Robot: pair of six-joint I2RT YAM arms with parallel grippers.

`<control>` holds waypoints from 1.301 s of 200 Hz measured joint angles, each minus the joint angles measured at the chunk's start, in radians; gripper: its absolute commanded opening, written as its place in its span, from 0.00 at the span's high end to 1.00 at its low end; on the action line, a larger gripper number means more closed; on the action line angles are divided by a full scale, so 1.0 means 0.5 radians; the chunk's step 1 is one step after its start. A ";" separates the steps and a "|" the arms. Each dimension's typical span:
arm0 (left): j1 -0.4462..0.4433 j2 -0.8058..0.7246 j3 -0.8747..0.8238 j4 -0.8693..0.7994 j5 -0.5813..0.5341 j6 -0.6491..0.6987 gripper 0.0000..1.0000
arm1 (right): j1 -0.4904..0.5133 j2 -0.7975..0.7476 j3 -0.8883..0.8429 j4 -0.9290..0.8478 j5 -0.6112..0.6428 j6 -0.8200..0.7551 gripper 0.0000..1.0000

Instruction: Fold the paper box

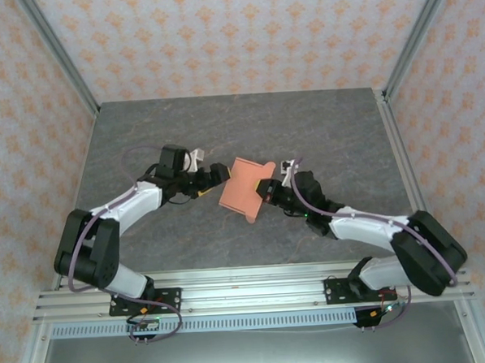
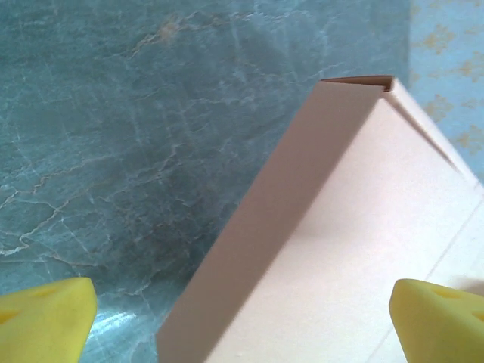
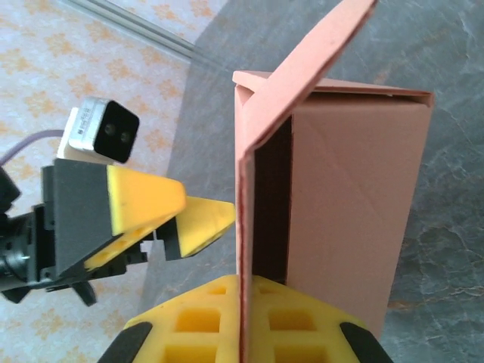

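The paper box (image 1: pixel 244 189) is salmon-orange, partly folded into a rectangular tube, and held up above the grey table. My right gripper (image 1: pixel 266 192) is at its right edge. In the right wrist view that gripper (image 3: pixel 243 325) is shut on one thin wall of the paper box (image 3: pixel 348 204), with a flap sticking up at the top. My left gripper (image 1: pixel 223 174) is at the box's left edge and stands open. Its yellow fingers (image 2: pixel 45 318) spread wide on the left side of the paper box (image 2: pixel 340 227), not pressing it. The left gripper (image 3: pixel 204 212) sits just left of the held wall.
The grey marbled table (image 1: pixel 223 125) extends behind and in front of the box. Patterned walls and metal frame posts (image 1: pixel 57 53) enclose it on three sides. A metal rail (image 1: pixel 248 291) runs along the near edge by the arm bases.
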 measured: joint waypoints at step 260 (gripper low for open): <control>-0.124 -0.638 -0.124 0.423 0.485 -0.149 0.47 | -0.114 -0.480 0.229 -0.063 -0.416 -0.047 0.87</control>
